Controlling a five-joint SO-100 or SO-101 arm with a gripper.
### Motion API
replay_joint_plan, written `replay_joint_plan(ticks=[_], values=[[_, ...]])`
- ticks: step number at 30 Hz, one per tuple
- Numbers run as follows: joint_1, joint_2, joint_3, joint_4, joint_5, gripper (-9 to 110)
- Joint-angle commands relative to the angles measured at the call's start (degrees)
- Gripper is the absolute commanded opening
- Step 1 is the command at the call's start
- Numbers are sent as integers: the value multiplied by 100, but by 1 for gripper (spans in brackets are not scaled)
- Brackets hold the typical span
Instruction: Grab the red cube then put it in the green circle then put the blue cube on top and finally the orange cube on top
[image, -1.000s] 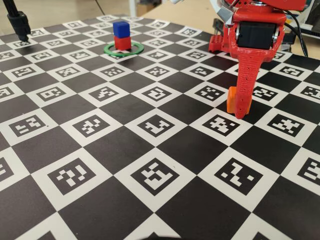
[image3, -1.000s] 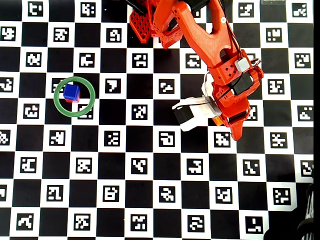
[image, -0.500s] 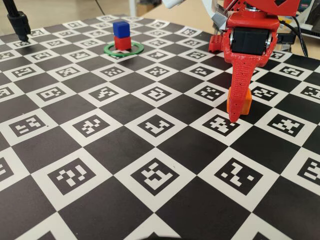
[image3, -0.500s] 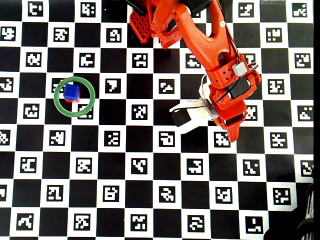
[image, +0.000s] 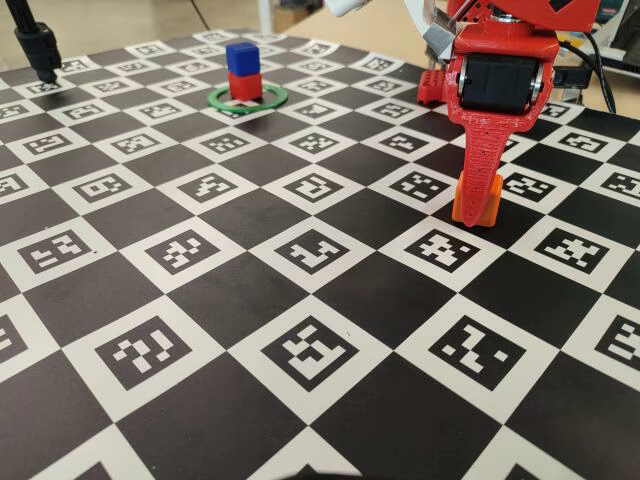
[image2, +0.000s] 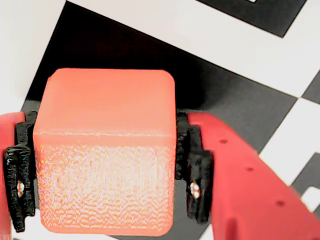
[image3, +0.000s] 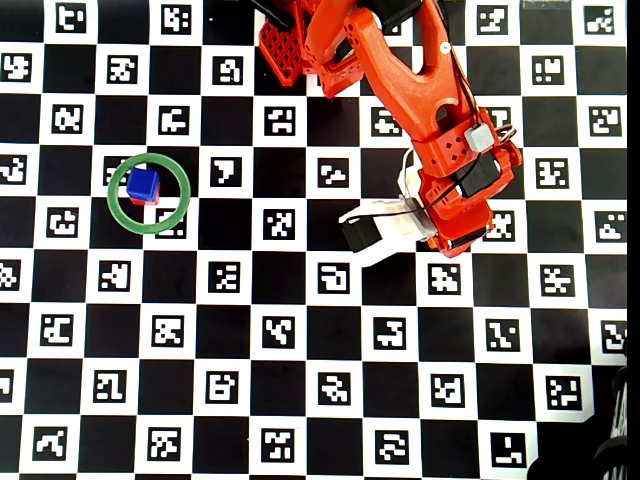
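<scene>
The orange cube (image2: 107, 150) fills the wrist view, pinched between the black pads (image2: 197, 170) of my gripper (image2: 107, 172), which is shut on it. In the fixed view the orange cube (image: 478, 203) hangs at the tip of my gripper (image: 475, 212), low over a black square on the right. The arm hides this cube in the overhead view. Far left, the blue cube (image: 240, 57) (image3: 143, 184) sits on the red cube (image: 246, 85) (image3: 136, 201) inside the green circle (image: 274, 98) (image3: 186, 195).
The board is a black and white checker of printed markers. A black stand (image: 38, 45) rises at the far left corner. The arm's red base (image3: 290, 45) sits at the top edge, and dark cables (image3: 610, 455) lie at the bottom right corner.
The gripper's finger stood lower beside the orange cube a second ago. It has since turned, closed on the cube and risen slightly. The blue and red stack has not moved.
</scene>
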Motion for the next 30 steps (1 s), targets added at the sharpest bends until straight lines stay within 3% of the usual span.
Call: replay_joint_plan(ticks=[1,18,30], values=[[44,475,-624,343,44,1],[1257,984,-3384,3639,-413,0],[4148,905,-4482,4649,-2118,0]])
